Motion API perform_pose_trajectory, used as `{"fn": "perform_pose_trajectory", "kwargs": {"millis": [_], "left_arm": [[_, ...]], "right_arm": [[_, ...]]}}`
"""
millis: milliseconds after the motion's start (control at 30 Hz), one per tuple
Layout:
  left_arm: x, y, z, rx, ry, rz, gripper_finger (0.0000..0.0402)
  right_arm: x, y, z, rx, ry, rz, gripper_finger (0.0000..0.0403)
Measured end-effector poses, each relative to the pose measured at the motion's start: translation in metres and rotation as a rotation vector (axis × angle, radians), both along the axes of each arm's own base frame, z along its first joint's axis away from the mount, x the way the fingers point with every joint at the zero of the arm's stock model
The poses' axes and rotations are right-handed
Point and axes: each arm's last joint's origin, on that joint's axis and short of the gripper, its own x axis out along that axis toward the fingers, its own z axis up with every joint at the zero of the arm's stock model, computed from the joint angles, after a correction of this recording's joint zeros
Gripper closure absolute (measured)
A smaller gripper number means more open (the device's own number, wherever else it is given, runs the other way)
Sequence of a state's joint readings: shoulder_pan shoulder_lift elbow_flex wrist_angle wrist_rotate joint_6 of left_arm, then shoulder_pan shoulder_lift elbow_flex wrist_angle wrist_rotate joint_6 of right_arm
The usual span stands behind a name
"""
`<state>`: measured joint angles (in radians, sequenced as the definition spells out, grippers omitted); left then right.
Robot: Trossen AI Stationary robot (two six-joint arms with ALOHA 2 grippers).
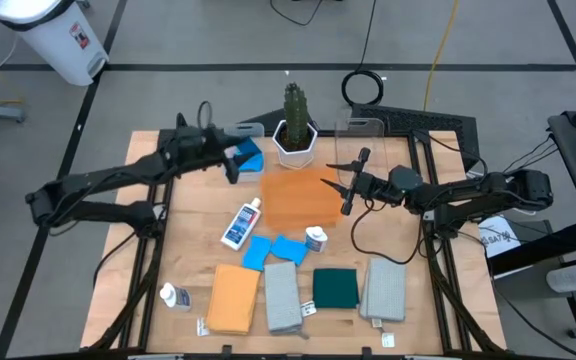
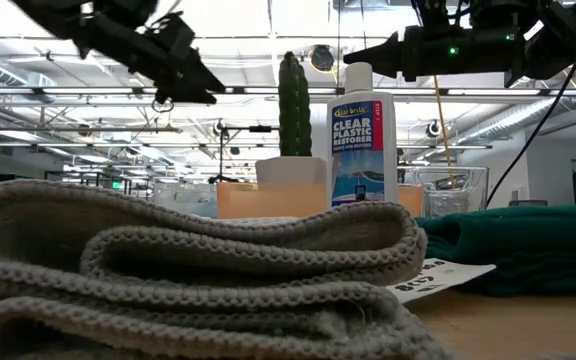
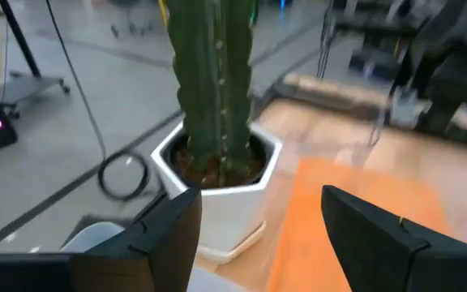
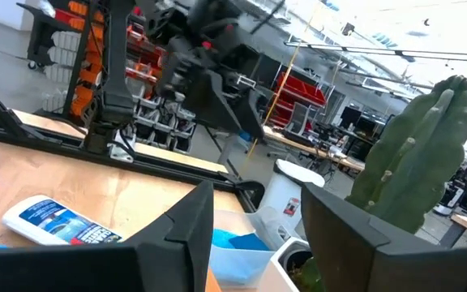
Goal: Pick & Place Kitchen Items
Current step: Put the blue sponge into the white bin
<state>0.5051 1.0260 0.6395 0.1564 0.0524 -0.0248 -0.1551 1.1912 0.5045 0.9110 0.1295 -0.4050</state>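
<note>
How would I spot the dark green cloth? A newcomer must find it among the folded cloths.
Start at the orange tray mid-table and go to the row of folded cloths along the near edge. The green cloth lies between two grey cloths. It alone is dark green; the orange cloth is at the row's left end.

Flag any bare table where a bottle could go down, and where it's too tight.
Free: the back-left corner of the table, the left strip between the lying bottle and the small bottle, and wood right of the orange tray below the right gripper. Crowded: the front row of cloths and blue sponges.
</note>
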Motion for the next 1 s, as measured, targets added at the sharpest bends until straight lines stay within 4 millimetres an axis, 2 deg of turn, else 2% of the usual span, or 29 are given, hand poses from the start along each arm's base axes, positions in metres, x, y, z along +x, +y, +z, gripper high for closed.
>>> {"fn": "perform_pose_trajectory", "kwargs": {"millis": [133, 367, 600, 733, 1000], "left_arm": [[-0.011, -0.011, -0.019, -0.042, -0.095, -0.007, 0.0150], [-0.016, -0.023, -0.053, -0.091, -0.022, -0.041, 0.0144], [-0.013, -0.023, -0.053, -0.137, -0.062, -0.029, 0.0144], [-0.011, -0.022, -0.055, -0.192, -0.085, -0.019, 0.0144], [-0.004, -0.030, -0.058, -0.221, -0.090, -0.059, 0.0144]], "right_arm": [[0.000, 0.000, 0.000, -0.002, 0.002, -0.002, 0.0248], [0.000, 0.000, 0.000, 0.010, 0.000, 0.000, 0.0248], [0.001, 0.002, -0.007, 0.116, 0.037, 0.021, 0.0248], [0.003, 0.011, -0.011, 0.203, 0.064, 0.067, 0.0248], [0.004, 0.055, -0.013, 0.193, 0.105, 0.239, 0.0248]]}}
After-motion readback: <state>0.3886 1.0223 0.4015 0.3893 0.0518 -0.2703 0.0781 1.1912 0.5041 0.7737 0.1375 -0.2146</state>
